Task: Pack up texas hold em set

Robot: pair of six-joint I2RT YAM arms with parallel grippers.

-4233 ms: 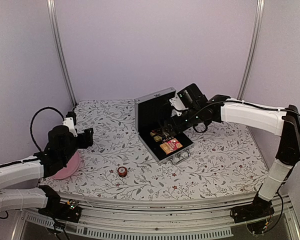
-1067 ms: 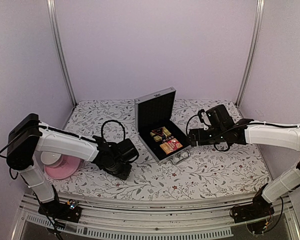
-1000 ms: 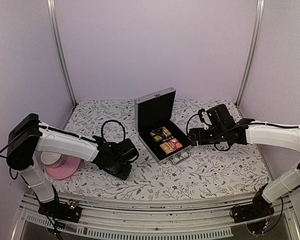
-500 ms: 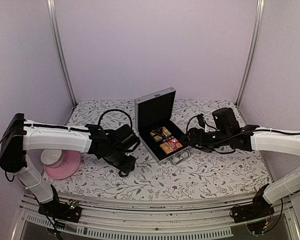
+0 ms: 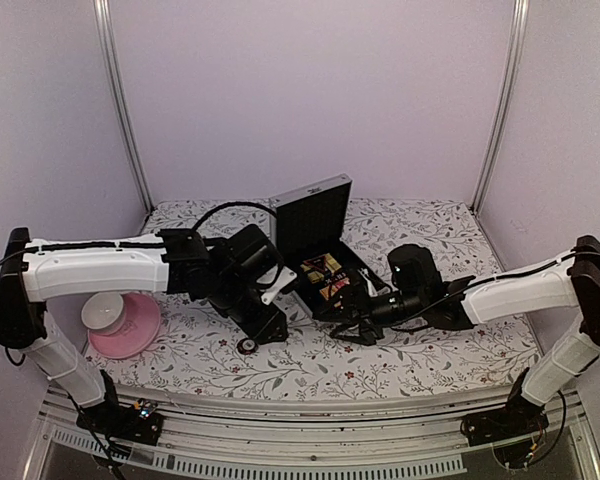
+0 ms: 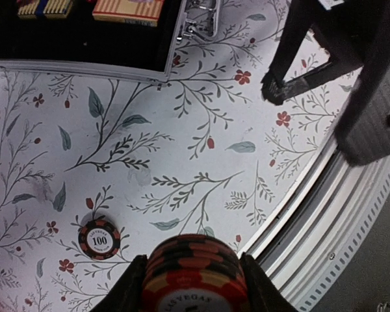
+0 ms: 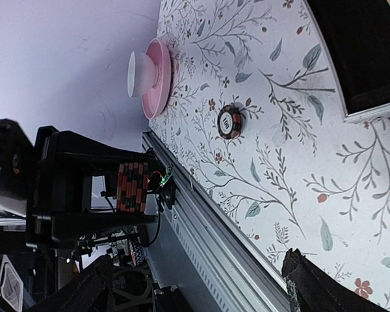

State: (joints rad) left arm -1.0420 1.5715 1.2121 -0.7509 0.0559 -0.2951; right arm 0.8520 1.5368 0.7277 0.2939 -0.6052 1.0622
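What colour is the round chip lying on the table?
The small round poker chip is black and red, white centre; left wrist view.

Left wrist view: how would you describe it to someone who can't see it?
The left gripper holds a red-and-black chip stack over a floral table. One loose chip lies on it, and the open case shows at top left.

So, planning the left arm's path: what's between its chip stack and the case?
Left wrist view: only floral cloth between chip stack and case; one loose chip lies beside the stack.
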